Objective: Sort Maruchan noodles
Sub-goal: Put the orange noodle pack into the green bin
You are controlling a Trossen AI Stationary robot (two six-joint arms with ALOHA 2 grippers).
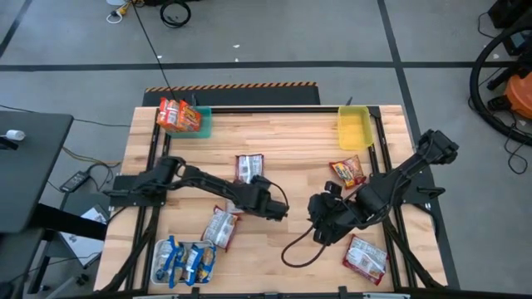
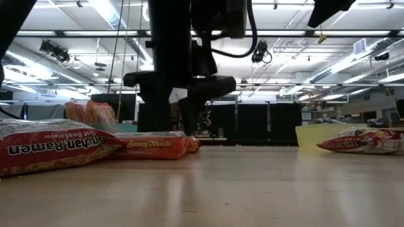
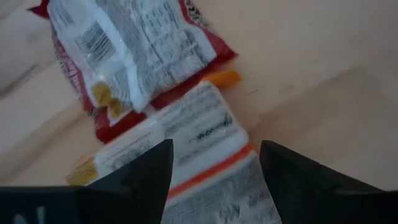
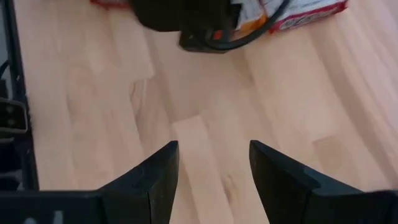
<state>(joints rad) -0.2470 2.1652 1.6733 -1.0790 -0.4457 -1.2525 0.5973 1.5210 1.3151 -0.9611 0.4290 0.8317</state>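
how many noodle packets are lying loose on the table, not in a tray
5, possibly more hidden: one mid-table, two overlapping beside the left gripper, one near the yellow tray, one at the front right corner.

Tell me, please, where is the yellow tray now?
In the high view, the yellow tray sits at the table's far right corner, beyond the right gripper; its nearest neighbour is an orange noodle packet.

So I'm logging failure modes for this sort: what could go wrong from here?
The left gripper, open, hangs over an orange-striped packet that overlaps a red-and-white packet; closing may catch both or drag the second along. The right gripper hovers open over bare table close to the left arm, so the arms might collide.
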